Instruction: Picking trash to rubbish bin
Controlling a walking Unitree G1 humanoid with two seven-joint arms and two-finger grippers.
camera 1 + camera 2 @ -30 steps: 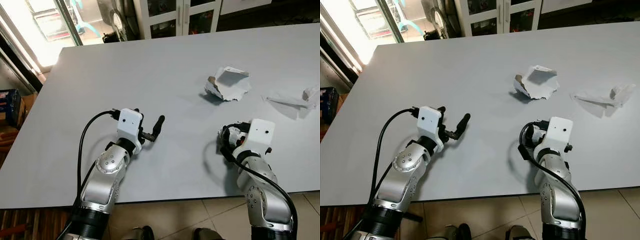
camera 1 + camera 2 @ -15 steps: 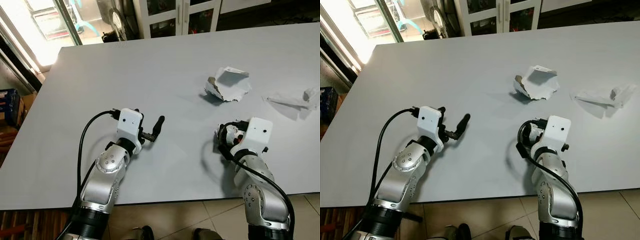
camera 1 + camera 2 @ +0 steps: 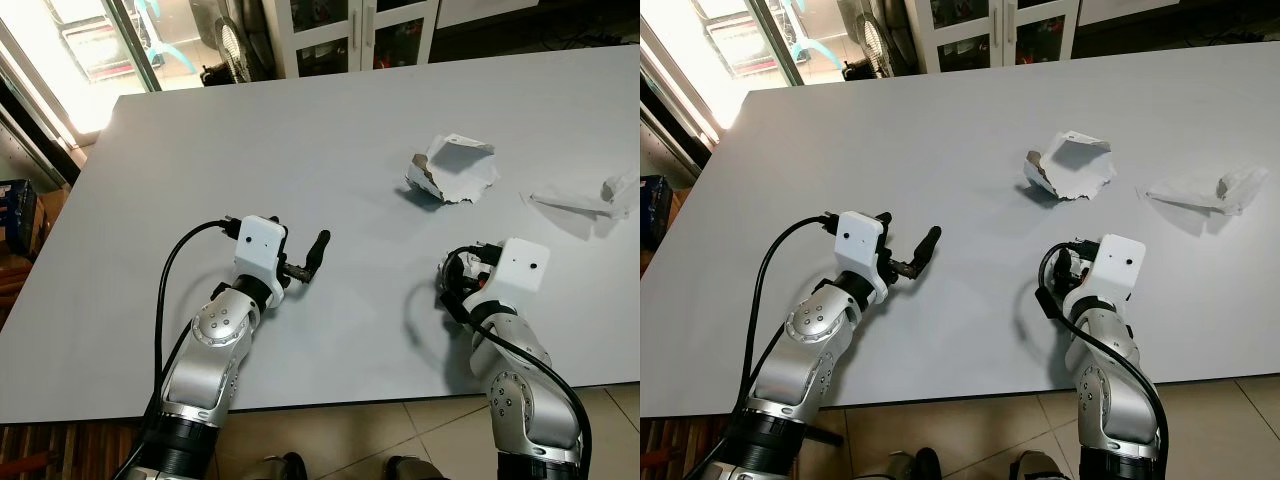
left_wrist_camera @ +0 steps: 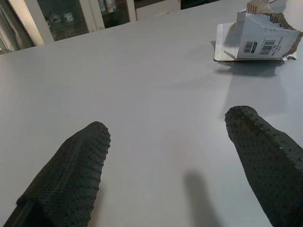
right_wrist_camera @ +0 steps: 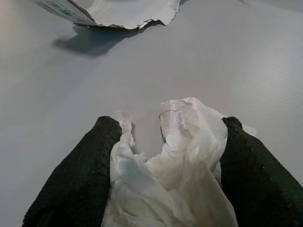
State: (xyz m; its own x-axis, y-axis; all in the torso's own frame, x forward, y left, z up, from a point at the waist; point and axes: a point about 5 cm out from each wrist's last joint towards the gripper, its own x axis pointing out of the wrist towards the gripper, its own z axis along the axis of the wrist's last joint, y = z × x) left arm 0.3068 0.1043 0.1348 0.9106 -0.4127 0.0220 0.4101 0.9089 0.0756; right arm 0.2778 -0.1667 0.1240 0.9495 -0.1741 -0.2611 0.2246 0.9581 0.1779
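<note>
Holding a crumpled white tissue [image 5: 175, 175] between its two black fingers [image 5: 75, 179], the right hand [image 5: 165, 156] rests low over the near part of the grey surface [image 3: 330, 130], and the tissue fills the space between the fingers, which press it from both sides. Beside it, on the robot's left, the left hand [image 3: 300, 262] hovers just above the same surface with its two fingers [image 4: 71, 175] spread wide apart and nothing between them. Both silver arms come up from the near edge of the surface, each with a white block at the wrist and a black cable looping beside it. Further away, ahead of the right hand, a torn white cardboard box [image 3: 453, 168] lies on the surface with its ragged side open; in the left wrist view it shows barcodes on one face [image 4: 258, 30]. Near the right side of the surface lies a flat piece of clear plastic wrapper [image 3: 590, 197] with a crumpled end, well apart from the box. Beyond the far edge of the surface stand white cabinets with glass doors [image 3: 345, 30], and at the far left there is a bright glass door [image 3: 85, 50]
</note>
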